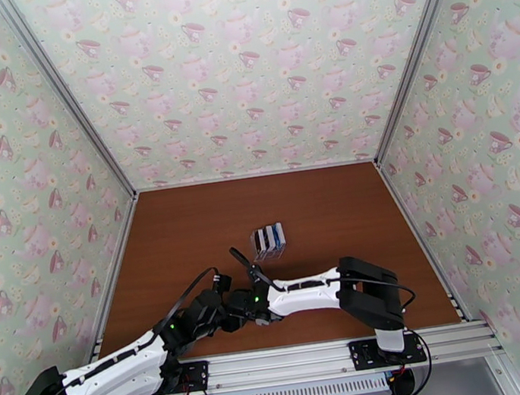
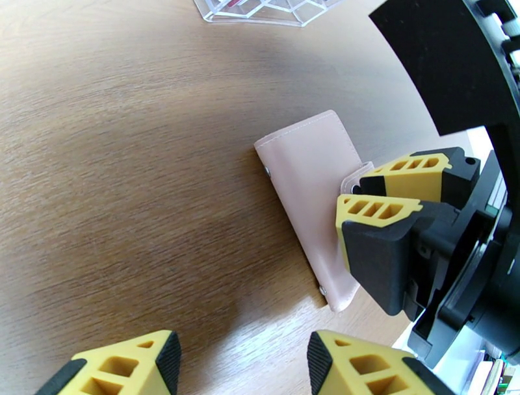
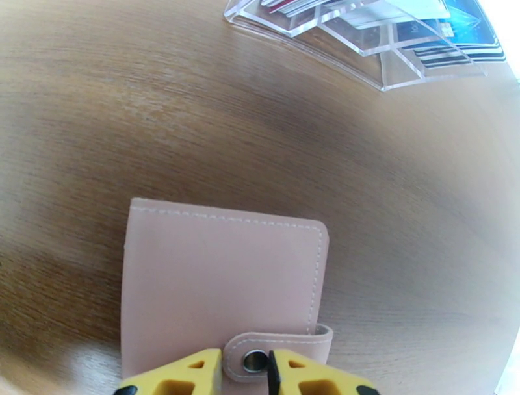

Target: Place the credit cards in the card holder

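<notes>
Your right gripper [image 3: 246, 367] is the nearer one: its fingertips stand close on either side of the snap tab [image 3: 292, 344] (whether they truly pinch it I cannot tell), and the shut card holder [image 3: 221, 286] lies flat toward 12 o'clock. Your left gripper [image 2: 244, 364] hangs spread and empty, the holder at its 1 o'clock, long axis 11 to 5. The credit cards [image 3: 448, 55] stand in the clear rack [image 3: 390, 75], well apart.

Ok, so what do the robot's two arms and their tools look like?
The left arm and right arm have white shells, black joint housings, a small green light each and looping black cables. The left tool and right tool are black with yellow fingertips moulded with hollow cells.
</notes>
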